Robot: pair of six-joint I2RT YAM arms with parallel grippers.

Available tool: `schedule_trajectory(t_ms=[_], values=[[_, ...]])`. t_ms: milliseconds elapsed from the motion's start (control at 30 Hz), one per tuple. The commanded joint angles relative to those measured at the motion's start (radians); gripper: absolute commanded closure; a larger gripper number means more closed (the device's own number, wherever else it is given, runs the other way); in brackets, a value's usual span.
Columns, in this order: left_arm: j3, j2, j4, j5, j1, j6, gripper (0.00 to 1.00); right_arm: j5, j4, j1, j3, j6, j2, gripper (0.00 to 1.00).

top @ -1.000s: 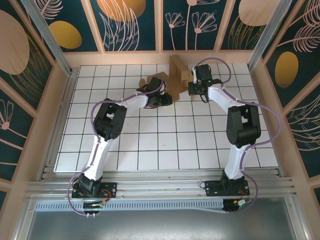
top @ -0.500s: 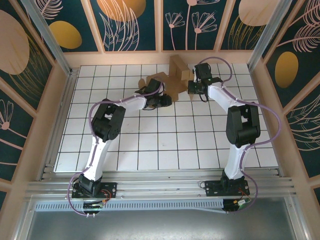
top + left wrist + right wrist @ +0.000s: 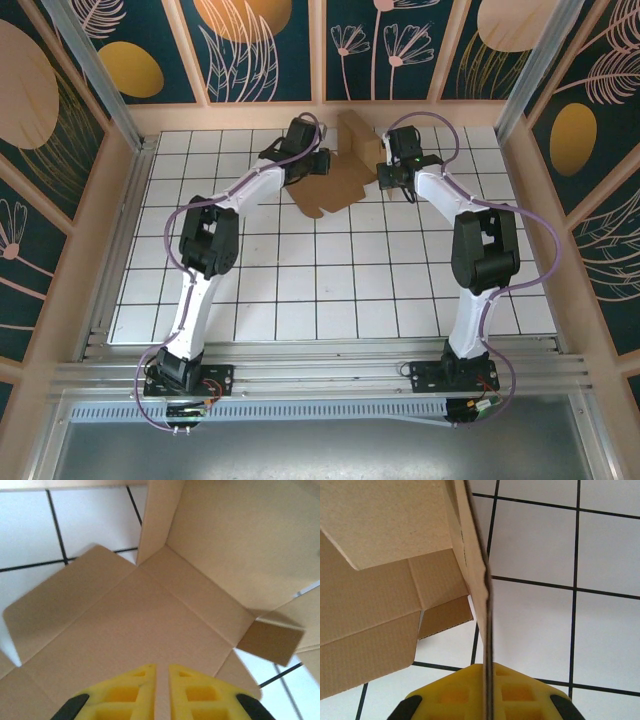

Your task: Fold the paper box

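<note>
Paper box (image 3: 330,186): upright flap pinched in right gripper (image 3: 487,672); left gripper (image 3: 162,672) nearly closed, empty, over flat panel.

You'll find the paper box (image 3: 150,615) is plain brown cardboard, matt and faintly fibrous, with pressed crease lines. The tabletop (image 3: 535,625) under it looks smooth and white with a slight sheen. The left pincer (image 3: 161,669) has moulded yellow plastic fingers, matt.

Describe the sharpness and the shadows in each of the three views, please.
Top external: evenly lit and sharp, with only faint shadows around the paper box. Left wrist: soft overall, the small flap at the right smeared. Right wrist: grid lines and cardboard grain crisp.
</note>
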Motion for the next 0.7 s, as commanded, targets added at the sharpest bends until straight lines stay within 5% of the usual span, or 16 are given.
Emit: schedule_trajectory(t_ms=[0, 233, 433, 667], values=[[0.046, 0.106, -0.158, 0.165, -0.007, 0.116, 0.87, -0.021, -0.020, 0.011, 0.008, -0.043, 0.015, 0.93], [-0.112, 0.081, -0.018, 0.454, -0.008, 0.084, 0.89, -0.028, -0.042, 0.011, 0.032, -0.029, 0.034, 0.93], [-0.086, 0.166, -0.082, 0.325, -0.007, 0.084, 0.92, -0.043, -0.060, 0.010, 0.057, 0.015, 0.043, 0.93], [-0.153, 0.185, 0.013, 0.441, -0.009, 0.007, 0.92, -0.175, -0.108, 0.007, 0.164, 0.367, 0.092, 0.91]])
